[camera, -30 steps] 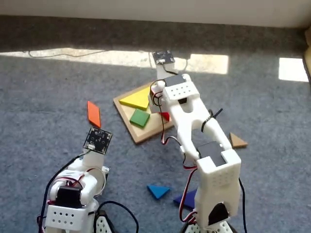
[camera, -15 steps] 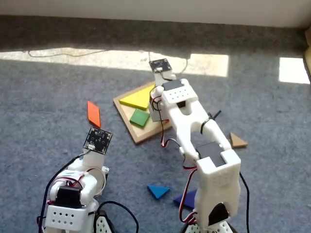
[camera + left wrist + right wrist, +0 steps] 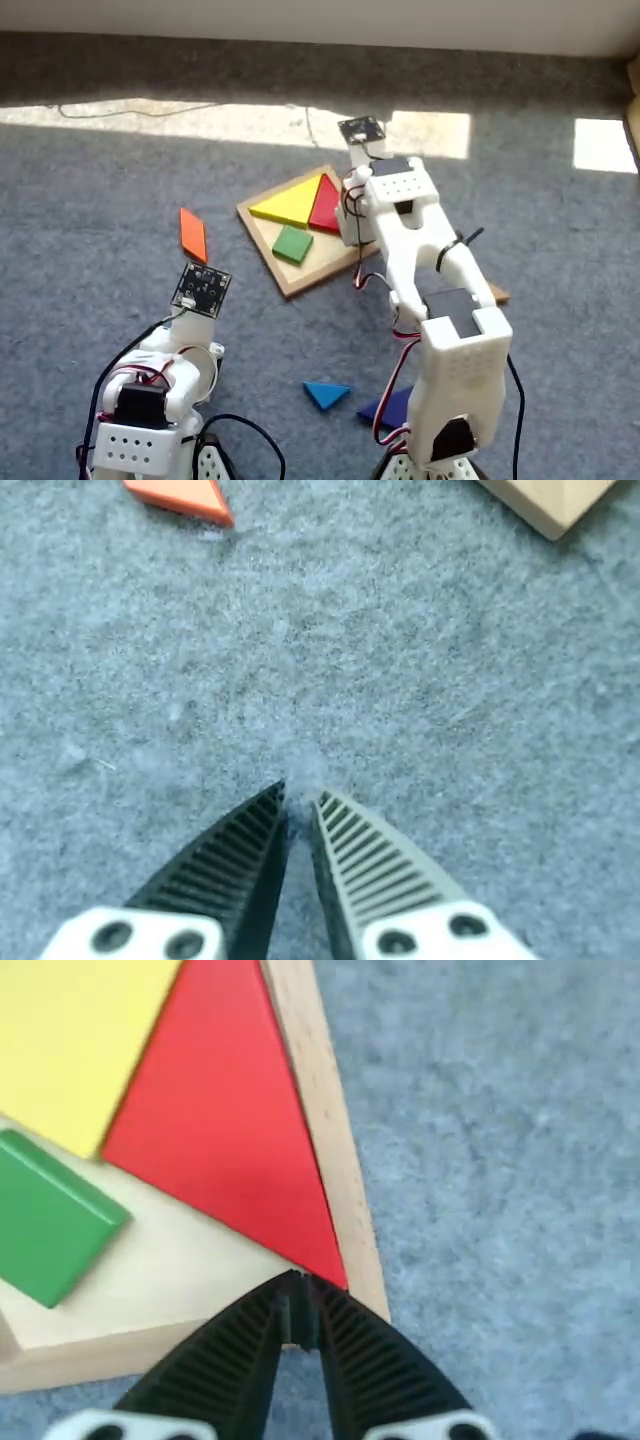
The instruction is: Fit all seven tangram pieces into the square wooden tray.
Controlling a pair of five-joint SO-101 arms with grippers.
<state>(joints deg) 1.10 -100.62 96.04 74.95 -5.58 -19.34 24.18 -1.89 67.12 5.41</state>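
Tray point(image 3: 322, 1130) corner beneath right tool's point(image 3: 298, 1288) closed tips.

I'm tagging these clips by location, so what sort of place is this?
Probably the floor of an indoor room: grey carpet underlies everything, sunlight patches fall across it as if from a window, and the wooden tray lies directly on it.

We see a grey carpet point(image 3: 100, 180) carrying everything, with the wooden tray point(image 3: 312, 280) lying flat near its middle, turned corner-on. Taken from the tray, an orange parallelogram point(image 3: 193, 235) lies at 9 o'clock, a blue triangle point(image 3: 326, 393) well apart at 6 o'clock, a dark blue piece point(image 3: 385, 408) just beside that at about 5 o'clock, and a brown triangle point(image 3: 497, 294) at about 4 o'clock. A thin cable point(image 3: 140, 111) trails over the carpet towards 11 o'clock.
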